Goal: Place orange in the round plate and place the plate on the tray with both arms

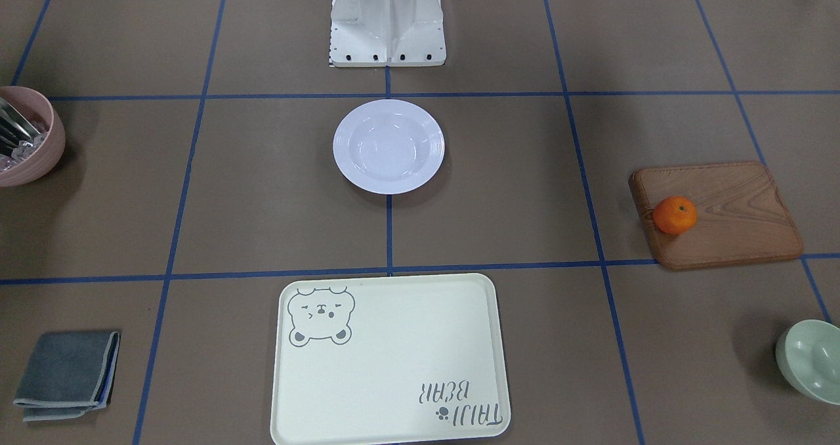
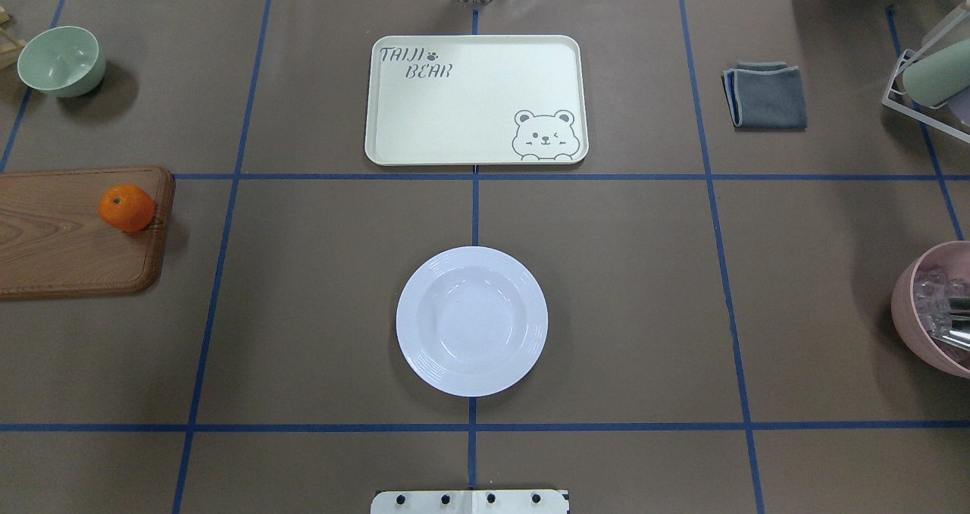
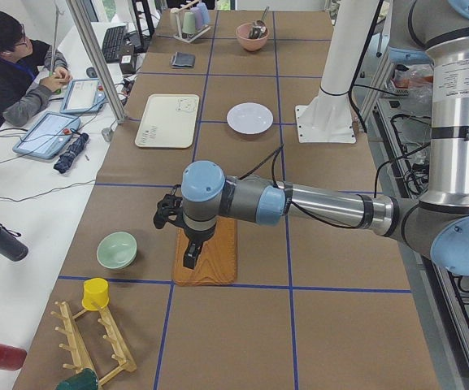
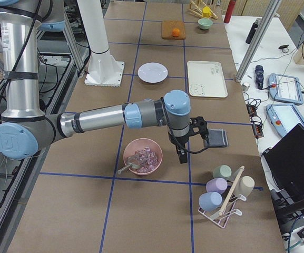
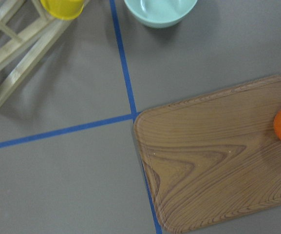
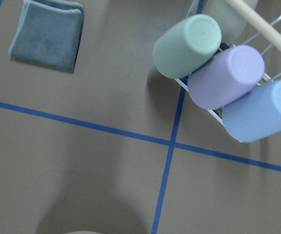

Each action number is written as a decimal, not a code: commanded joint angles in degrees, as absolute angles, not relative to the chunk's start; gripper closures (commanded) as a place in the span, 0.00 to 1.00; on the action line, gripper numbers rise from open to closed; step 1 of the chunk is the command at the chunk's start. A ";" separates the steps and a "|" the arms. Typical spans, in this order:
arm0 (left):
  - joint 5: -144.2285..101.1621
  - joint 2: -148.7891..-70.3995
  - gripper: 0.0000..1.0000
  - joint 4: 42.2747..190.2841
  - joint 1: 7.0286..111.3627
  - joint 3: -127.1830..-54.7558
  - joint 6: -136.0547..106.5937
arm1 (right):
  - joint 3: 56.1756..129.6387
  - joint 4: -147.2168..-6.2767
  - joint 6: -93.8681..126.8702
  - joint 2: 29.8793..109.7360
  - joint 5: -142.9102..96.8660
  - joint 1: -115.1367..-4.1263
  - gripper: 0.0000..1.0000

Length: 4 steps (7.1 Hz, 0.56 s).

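The orange (image 2: 127,208) sits at the inner edge of the wooden board (image 2: 61,256) on the robot's left. It is well apart from the round plate (image 2: 530,324), which lies empty at the middle of the bench (image 2: 644,309), with the tray (image 2: 470,104) beyond it. This layout seems chosen so that both arms can reach opposite rims of the plate. The left gripper (image 3: 190,260) hangs pointing down over the board, likely lining up on the fruit. The right gripper (image 4: 182,157) hangs beside the pink bowl (image 4: 159,153), moving. Both grippers' fingers stand wide open.
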State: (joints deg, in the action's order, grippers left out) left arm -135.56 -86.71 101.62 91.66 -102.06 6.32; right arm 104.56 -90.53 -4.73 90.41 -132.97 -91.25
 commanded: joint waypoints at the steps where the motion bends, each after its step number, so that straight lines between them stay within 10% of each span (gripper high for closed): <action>1: -136.05 -89.28 0.01 109.86 91.67 -99.15 6.24 | 103.80 -85.88 -2.65 89.21 -133.33 -91.67 0.00; 4: -136.06 -90.88 0.01 110.38 91.58 -100.09 6.15 | 102.48 -77.64 -2.12 90.17 -133.42 -91.67 0.00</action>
